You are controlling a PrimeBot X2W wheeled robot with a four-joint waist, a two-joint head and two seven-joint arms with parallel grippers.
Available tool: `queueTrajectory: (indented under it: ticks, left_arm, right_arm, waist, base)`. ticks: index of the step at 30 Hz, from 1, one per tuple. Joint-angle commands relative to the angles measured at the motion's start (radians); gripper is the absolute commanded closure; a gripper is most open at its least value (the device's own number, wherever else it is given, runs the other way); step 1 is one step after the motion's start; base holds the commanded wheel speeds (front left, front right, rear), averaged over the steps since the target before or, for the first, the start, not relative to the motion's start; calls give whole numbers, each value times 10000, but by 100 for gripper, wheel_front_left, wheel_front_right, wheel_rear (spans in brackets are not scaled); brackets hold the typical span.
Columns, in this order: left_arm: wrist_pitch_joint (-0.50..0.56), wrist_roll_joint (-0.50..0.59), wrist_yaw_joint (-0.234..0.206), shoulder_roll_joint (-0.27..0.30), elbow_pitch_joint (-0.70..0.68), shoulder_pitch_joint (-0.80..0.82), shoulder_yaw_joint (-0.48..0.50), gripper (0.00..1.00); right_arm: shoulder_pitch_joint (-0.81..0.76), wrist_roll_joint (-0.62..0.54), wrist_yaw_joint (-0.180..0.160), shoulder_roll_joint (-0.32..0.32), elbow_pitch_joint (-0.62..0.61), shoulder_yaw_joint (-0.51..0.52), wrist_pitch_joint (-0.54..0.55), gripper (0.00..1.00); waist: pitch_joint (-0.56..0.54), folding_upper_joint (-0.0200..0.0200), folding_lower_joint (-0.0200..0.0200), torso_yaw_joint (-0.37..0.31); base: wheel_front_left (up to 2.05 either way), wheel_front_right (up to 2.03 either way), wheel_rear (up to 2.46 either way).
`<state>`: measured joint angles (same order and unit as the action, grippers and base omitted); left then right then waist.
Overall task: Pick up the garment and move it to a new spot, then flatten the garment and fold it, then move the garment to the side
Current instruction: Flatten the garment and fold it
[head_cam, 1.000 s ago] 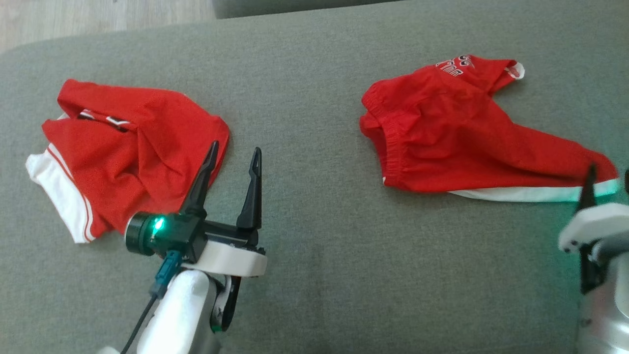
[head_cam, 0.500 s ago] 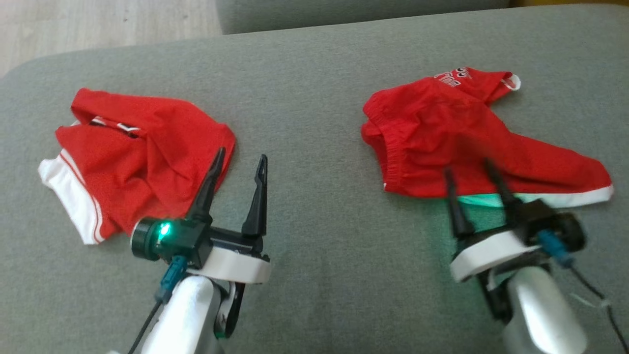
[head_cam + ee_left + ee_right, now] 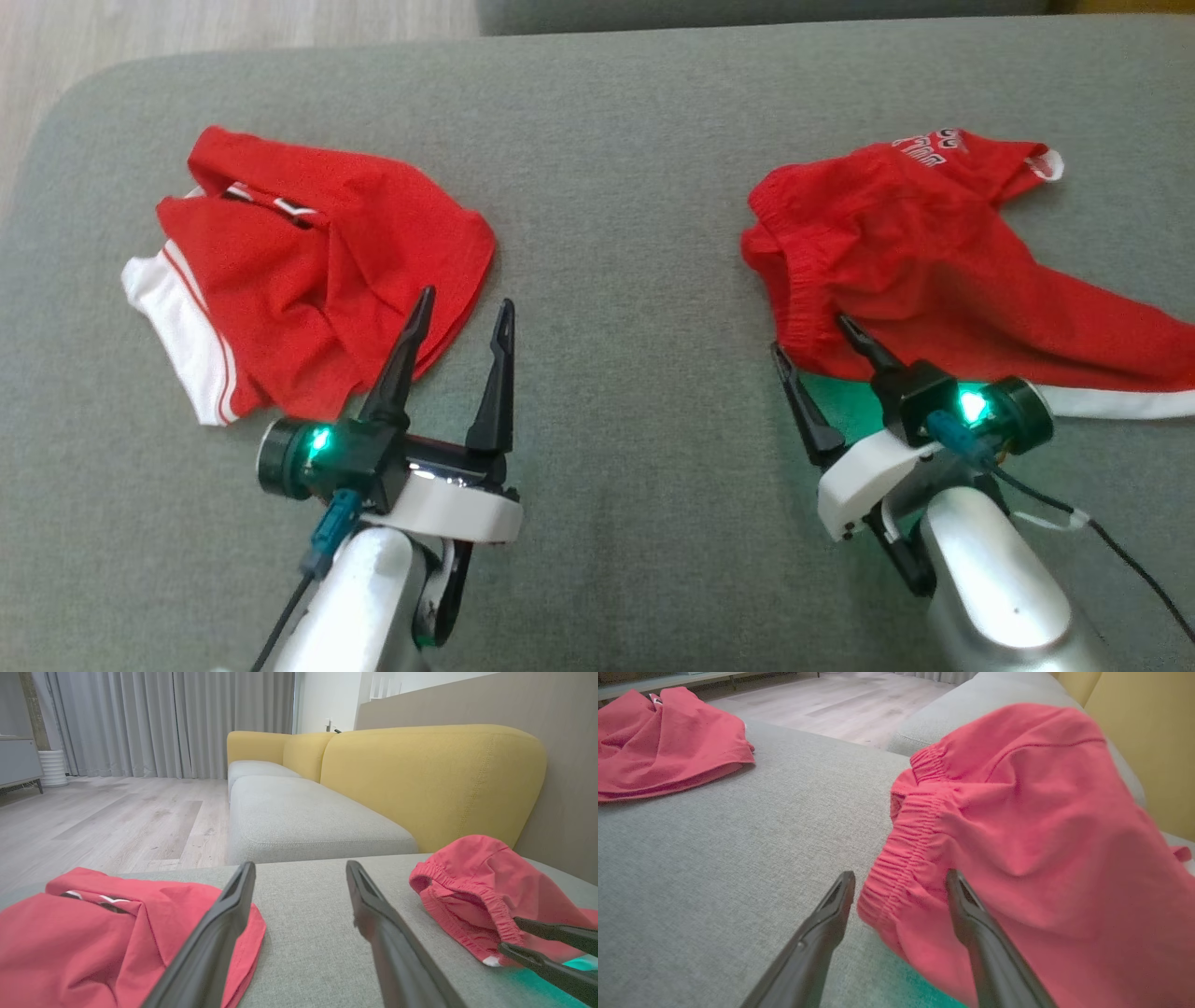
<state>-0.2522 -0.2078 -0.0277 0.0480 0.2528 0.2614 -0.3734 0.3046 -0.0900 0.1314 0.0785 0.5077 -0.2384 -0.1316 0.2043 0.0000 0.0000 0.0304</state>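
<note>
Two red garments lie on the grey sofa seat [image 3: 616, 233]. The right garment [image 3: 934, 252] [image 3: 1017, 812] has an elastic waistband and a white hem. My right gripper [image 3: 808, 334] [image 3: 901, 872] is open at the near corner of that waistband, one finger over the cloth and the other over bare seat. The left garment [image 3: 317, 261] [image 3: 93, 933], crumpled, has white trim. My left gripper [image 3: 467, 299] [image 3: 300, 863] is open and holds nothing, its left finger just over that garment's right edge. In the left wrist view the right gripper [image 3: 508, 934] lies against the right garment [image 3: 467, 882].
The seat's rounded edge runs along the top and left of the head view, with wooden floor [image 3: 233, 23] beyond. A yellow backrest [image 3: 434, 779] and another grey seat [image 3: 303, 821] stand behind. Bare seat lies between the two garments.
My right arm has swung left from the right garment's white hem to its waistband corner, and its jaws have opened wider. The head view has shifted. The left gripper has held still.
</note>
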Motion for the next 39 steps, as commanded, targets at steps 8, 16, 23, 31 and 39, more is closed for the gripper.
queueTrajectory:
  ticks: [8, 16, 23, 31, 39]
  left_arm:
    - [-95, -115, -100, 22, -336, 412, 162, 0]
    - [-95, -83, -124, 22, -276, 376, 256, 0]
    - [-95, -58, -98, 22, -231, 254, 329, 0]
    - [-95, -18, -65, 22, -253, 146, 400, 0]
    - [-95, 47, -6, 22, -254, 237, 302, 0]
  right_arm:
    - [660, 13, -7, -173, 530, 186, -164, 100]
    - [907, 1132, -7, -256, 627, -557, -545, 100]
    - [795, 2580, -7, -272, -1, -1781, -237, 100]
    - [458, 3516, -7, -15, -726, -2302, 567, 100]
    - [654, 3297, -7, 58, -458, -1735, 608, 0]
  waist:
    - [173, 0, 0, 219]
    - [38, 0, 0, 65]
    - [-304, 0, 0, -153]
    - [-451, 0, 0, -208]
    - [-219, 0, 0, -118]
  base:
    - [0, 0, 0]
    - [0, 0, 0]
    - [0, 0, 0]
    - [0, 0, 0]
    - [0, 0, 0]
